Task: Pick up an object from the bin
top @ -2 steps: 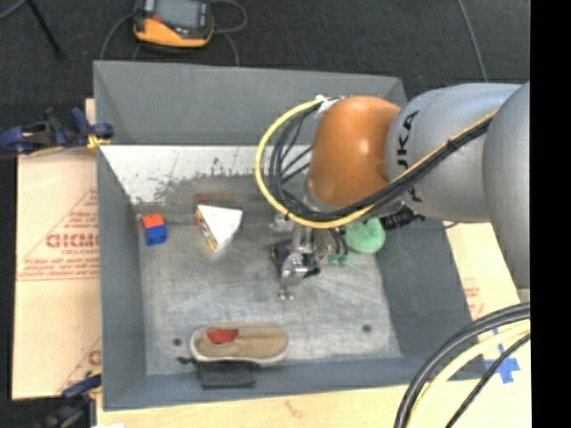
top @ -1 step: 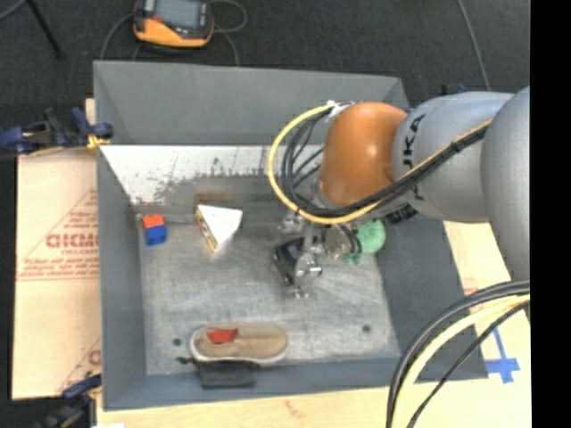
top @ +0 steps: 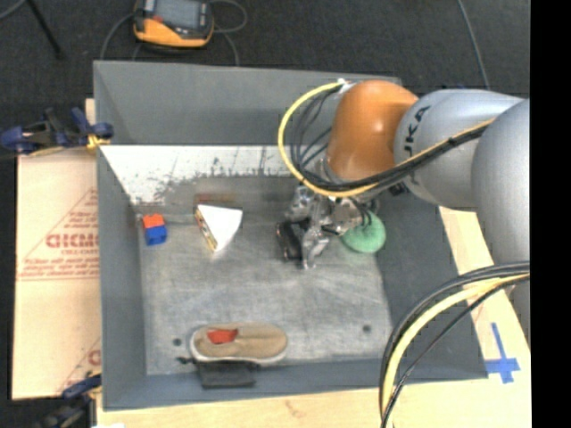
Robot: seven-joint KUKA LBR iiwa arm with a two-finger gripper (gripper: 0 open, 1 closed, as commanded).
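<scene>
Camera view, from above: you see the grey bin [top: 125, 266] with its things spread well apart, so each can be approached alone. The arm [top: 446, 150] bends in from the right to bring the gripper [top: 308, 237] low over the floor right of centre; whether it is apart or together cannot be told. A beige shoe-like sole [top: 239, 341] lies along the near wall. A white wedge [top: 219, 224] lies left of centre. A green rounded lump [top: 366, 235], just beside the gripper and possibly touching it, is the likeliest pick. A blue-and-orange block [top: 154, 229] sits at the left.
</scene>
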